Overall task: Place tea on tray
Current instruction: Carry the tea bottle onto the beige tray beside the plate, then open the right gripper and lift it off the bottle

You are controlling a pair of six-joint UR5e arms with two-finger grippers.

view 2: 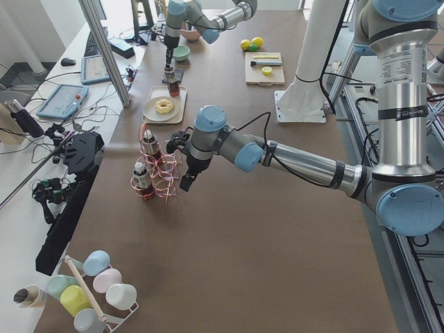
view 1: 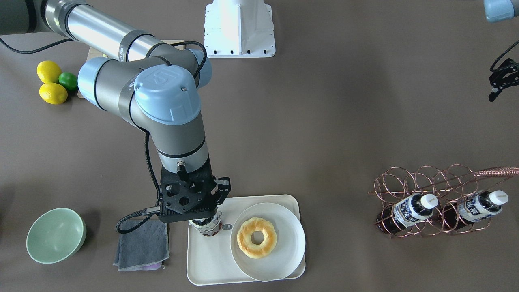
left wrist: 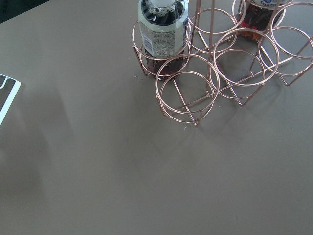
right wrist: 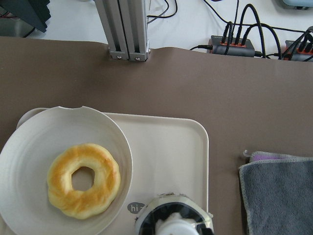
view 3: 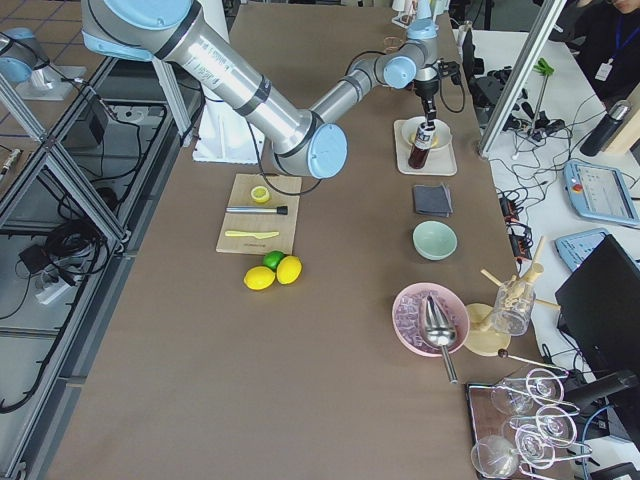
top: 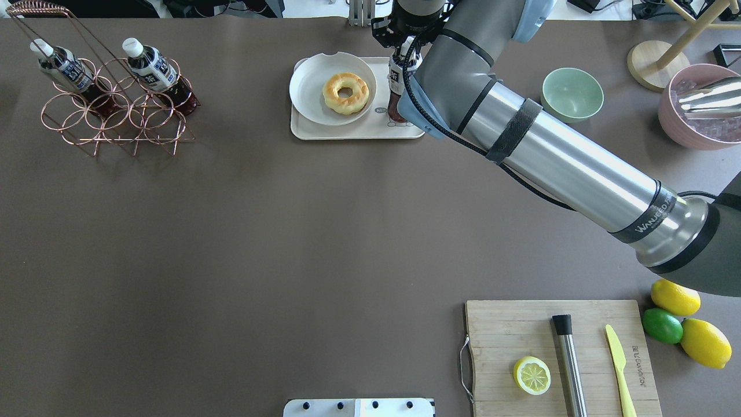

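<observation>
My right gripper (view 1: 207,213) reaches down over the near left part of the cream tray (view 1: 206,259) and is opening around the top of an upright tea bottle (view 1: 207,228). The bottle's base is at or just above the tray; I cannot tell which. The right wrist view shows the white cap (right wrist: 173,224) beside the "hi" mark. Overhead, the bottle (top: 396,92) stands right of the plate. Two more tea bottles (view 1: 413,209) (view 1: 482,205) stand in the copper wire rack (view 1: 438,184). My left gripper (view 1: 495,87) hangs open and empty, apart from the rack.
A round white plate (view 1: 292,227) with a ring pastry (view 1: 256,237) fills the tray's right part. A grey cloth (view 1: 144,243) and a green bowl (view 1: 56,235) lie beside the tray. Lemons and a lime (view 1: 52,83), a cutting board (top: 561,353) and a pink ice bowl (top: 700,104) are farther off.
</observation>
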